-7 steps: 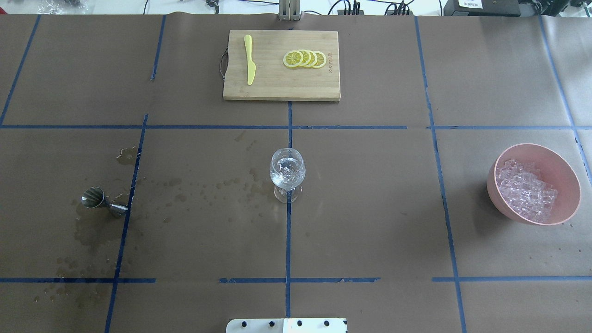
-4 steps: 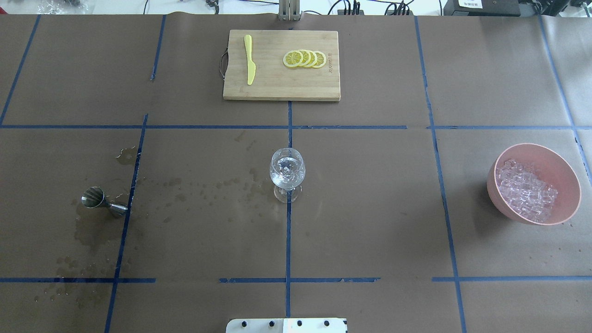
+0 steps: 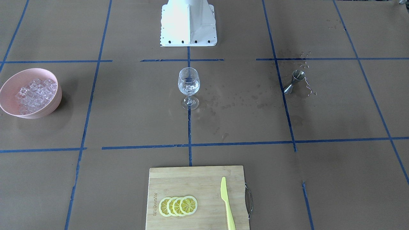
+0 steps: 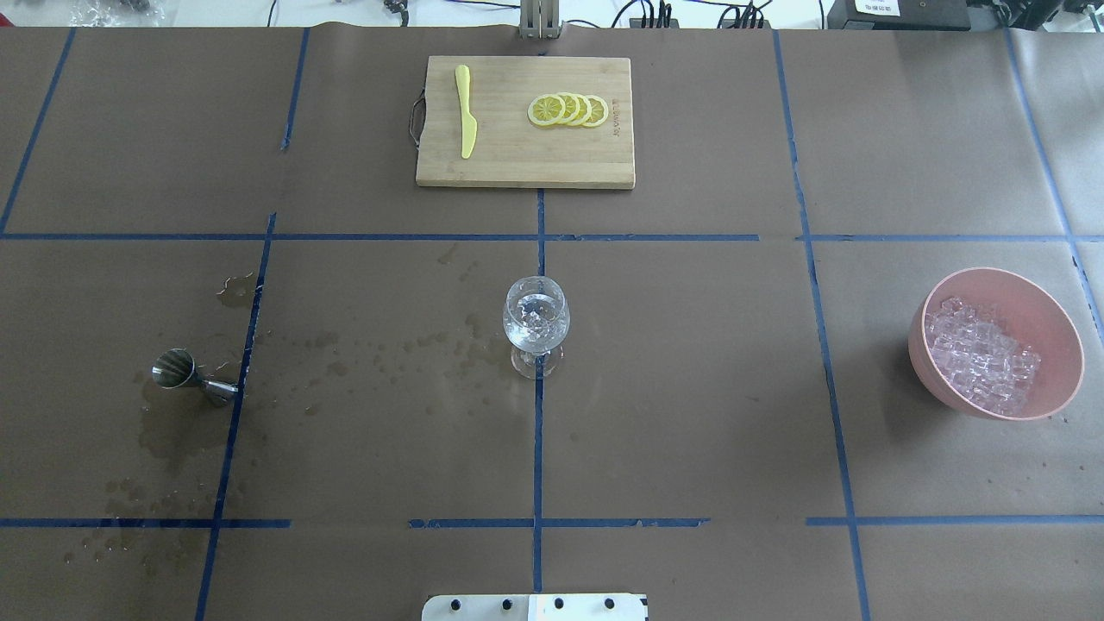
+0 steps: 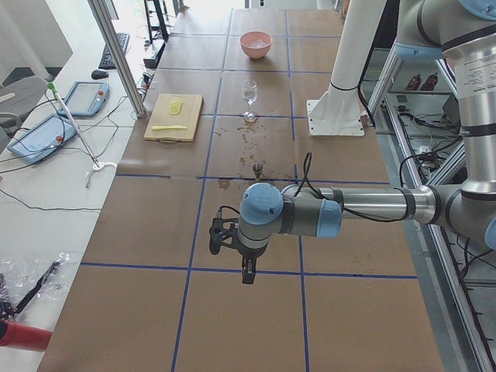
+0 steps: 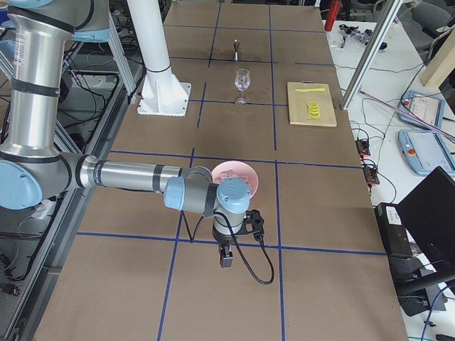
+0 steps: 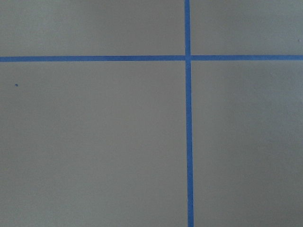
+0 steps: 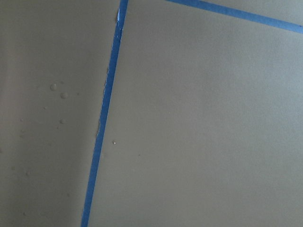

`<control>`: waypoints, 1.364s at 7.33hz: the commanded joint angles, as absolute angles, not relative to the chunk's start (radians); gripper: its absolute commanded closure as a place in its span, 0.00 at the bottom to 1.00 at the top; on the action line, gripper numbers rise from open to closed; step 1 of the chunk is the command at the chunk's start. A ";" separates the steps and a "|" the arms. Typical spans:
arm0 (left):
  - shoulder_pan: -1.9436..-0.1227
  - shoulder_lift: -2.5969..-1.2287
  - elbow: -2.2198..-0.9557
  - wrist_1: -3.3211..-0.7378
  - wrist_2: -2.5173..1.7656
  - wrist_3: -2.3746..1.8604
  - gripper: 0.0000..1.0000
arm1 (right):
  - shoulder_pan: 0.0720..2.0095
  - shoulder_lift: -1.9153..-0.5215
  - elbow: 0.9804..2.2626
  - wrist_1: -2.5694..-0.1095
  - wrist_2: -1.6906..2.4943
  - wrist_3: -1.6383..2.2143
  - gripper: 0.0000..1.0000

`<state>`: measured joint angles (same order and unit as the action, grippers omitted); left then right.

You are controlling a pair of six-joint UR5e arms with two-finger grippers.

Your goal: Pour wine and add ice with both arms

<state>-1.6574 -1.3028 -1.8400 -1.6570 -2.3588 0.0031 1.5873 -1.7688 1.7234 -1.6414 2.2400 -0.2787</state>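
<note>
A stemmed wine glass (image 4: 536, 323) (image 3: 189, 84) stands upright at the table's middle with clear ice cubes inside; I cannot pick out colourless wine among them. More ice (image 4: 983, 358) (image 3: 33, 94) fills a pink bowl (image 4: 1059, 315) (image 3: 19, 74) on the robot's right. A steel jigger (image 4: 191, 376) (image 3: 294, 81) stands on its left. Both arms are far from these things. The left gripper (image 5: 246, 273) hangs over bare paper in the exterior left view, and the right gripper (image 6: 226, 257) hangs near the bowl in the exterior right view. Whether either is open or shut I cannot tell. The wrist views show only paper and blue tape.
A wooden cutting board (image 4: 517, 159) at the far edge carries lemon slices (image 4: 569, 109) and a yellow knife (image 4: 466, 108). Wet spots (image 4: 379, 354) dot the paper between jigger and glass. The white pedestal (image 3: 188, 22) stands at the robot's side.
</note>
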 commanded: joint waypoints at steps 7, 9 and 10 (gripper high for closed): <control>-1.655 -1.319 -1.839 -1.681 -2.365 0.003 0.00 | 1.598 -1.770 1.738 -1.617 2.353 -0.278 0.00; -1.655 -1.319 -1.839 -1.681 -2.367 0.003 0.00 | 1.605 -1.799 1.732 -1.614 2.330 -0.290 0.00; -1.655 -1.319 -1.841 -1.681 -2.367 0.003 0.00 | 1.605 -1.807 1.735 -1.614 2.289 -0.290 0.00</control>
